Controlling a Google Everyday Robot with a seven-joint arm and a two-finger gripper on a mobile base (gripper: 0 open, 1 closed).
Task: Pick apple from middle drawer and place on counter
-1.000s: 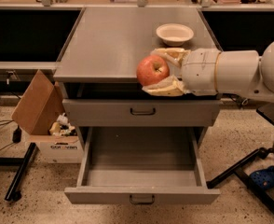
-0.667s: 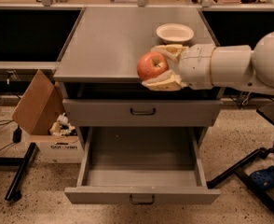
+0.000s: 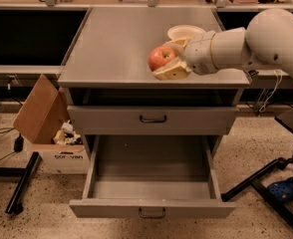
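Note:
The red apple [image 3: 161, 57] with a yellow blush is held in my gripper [image 3: 169, 59], whose cream fingers [image 3: 172, 71] close around it from the right. It hangs just above the right front part of the grey counter [image 3: 116, 44]. The middle drawer [image 3: 151, 183] stands pulled out below, a grey tray with nothing visible inside and a small loop handle on its low front. My white arm reaches in from the right.
A shallow cream bowl [image 3: 186, 32] sits on the counter just behind the gripper. A shut drawer front [image 3: 152, 119] lies between counter and open drawer. A cardboard box [image 3: 47, 128] stands on the floor at left. Black stand legs [image 3: 266, 188] lie at right.
My gripper has carried the apple back, from in front of the cabinet's top edge to above the counter surface near the bowl.

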